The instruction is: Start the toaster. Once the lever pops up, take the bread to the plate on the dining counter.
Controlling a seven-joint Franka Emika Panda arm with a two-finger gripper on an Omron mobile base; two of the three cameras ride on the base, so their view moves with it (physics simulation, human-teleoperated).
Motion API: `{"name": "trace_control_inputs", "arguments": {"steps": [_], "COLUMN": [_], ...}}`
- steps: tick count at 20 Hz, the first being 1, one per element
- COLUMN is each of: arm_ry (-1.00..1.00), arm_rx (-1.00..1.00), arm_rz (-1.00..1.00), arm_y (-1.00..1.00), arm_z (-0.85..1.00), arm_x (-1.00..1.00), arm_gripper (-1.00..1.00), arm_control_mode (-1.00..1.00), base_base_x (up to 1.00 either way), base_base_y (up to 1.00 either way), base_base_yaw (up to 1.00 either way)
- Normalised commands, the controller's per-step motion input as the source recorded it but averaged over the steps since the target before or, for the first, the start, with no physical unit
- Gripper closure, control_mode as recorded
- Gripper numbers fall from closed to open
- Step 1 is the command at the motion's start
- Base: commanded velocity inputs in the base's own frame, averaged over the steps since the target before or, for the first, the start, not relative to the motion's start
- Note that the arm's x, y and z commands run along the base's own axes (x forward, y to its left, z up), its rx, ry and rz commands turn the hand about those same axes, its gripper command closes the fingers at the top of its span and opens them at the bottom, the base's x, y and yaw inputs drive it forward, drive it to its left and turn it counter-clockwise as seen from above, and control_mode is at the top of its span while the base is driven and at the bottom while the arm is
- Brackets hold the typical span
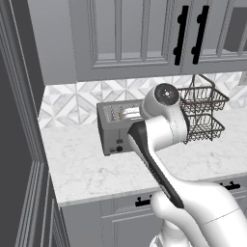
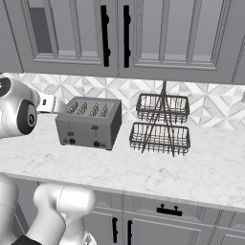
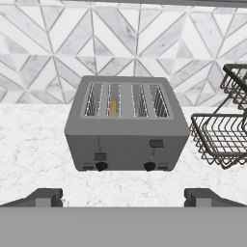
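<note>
Matt grey metal toaster (image 3: 126, 129) – veined marble counter (image 3: 38, 154) (wire basket (image 3: 223, 140)).

toaster (image 3: 126, 130) front: no brand, number or mark is showing that can be read
toaster levers and knobs: they are carrying no readable sign
cabinet doors (image 2: 143, 33): no label is appearing on them
wall tiles (image 3: 72, 43): only a pattern of lines, no letters
wire basket rack (image 2: 161, 125): no tag is hanging on it that can be read
counter (image 2: 158, 174): no writing is standing on the marble
readable text in all three views: none
</note>
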Motion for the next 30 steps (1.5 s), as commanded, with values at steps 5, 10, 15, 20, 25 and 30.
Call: {"name": "trace_control_inputs", "arguments": {"steps": [5, 10, 15, 20, 25, 30], "arm_ry": [0.00, 0.00, 0.00, 0.00, 0.00, 0.00], "arm_rx": [0.00, 0.00, 0.00, 0.00, 0.00, 0.00], "arm_rz": [0.00, 0.00, 0.00, 0.00, 0.00, 0.00], "arm_y": [0.00, 0.00, 0.00, 0.00, 0.00, 0.00], "arm_z": [0.00, 0.00, 0.00, 0.00, 0.00, 0.00], "arm_x": [0.00, 0.00, 0.00, 0.00, 0.00, 0.00], "arm_gripper": [-1.00, -1.00, -1.00, -1.00, -1.00, -1.00], "arm_control_mode": [-1.00, -1.00, -1.00, -1.00, -1.00, -1.00], "base_base_x": [0.00, 0.00, 0.00, 0.00, 0.00, 0.00], "base_base_y": [0.00, 0.00, 0.00, 0.00, 0.00, 0.00], "base_base_yaw": [0.00, 0.00, 0.00, 0.00, 0.00, 0.00]}}
